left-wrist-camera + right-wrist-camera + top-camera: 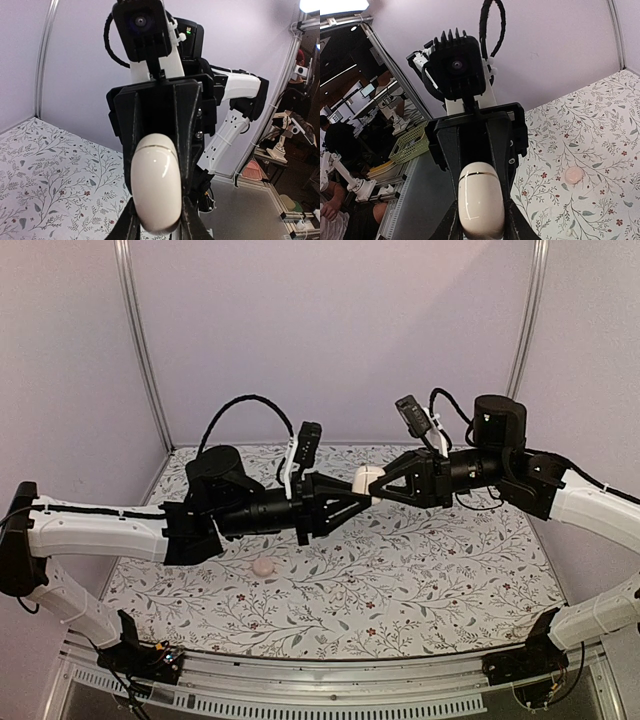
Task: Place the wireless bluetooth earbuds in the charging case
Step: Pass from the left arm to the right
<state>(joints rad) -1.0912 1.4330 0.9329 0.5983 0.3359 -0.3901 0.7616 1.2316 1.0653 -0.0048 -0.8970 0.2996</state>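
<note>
- A desk (pixel 430 580) covered in a pale cloth printed with leafy sprigs filled the middle of the top view, with lilac walls on its far, left and right sides.
- The left arm (pixel 100 535) reached in from the left and the right arm (pixel 590 495) from the right. They met nose to nose above the far middle of the desk.
- The left pincer (pixel 358 496), black and wedge-shaped, was clenched on the left end of the charging case, one finger on each side of it.
- The right pincer (pixel 386 480) faced it and was closing on the other end of the same case.
- The charging case (pixel 368 478), a smooth cream pebble, was held in the air between the two pincers, clear of the desk. A thin seam ran across one end and the lid looked shut.
- A small (pixel 263 567), flat, round pale pink disc lay on the desk near-left of centre, below the left arm and well apart from the case.
</note>
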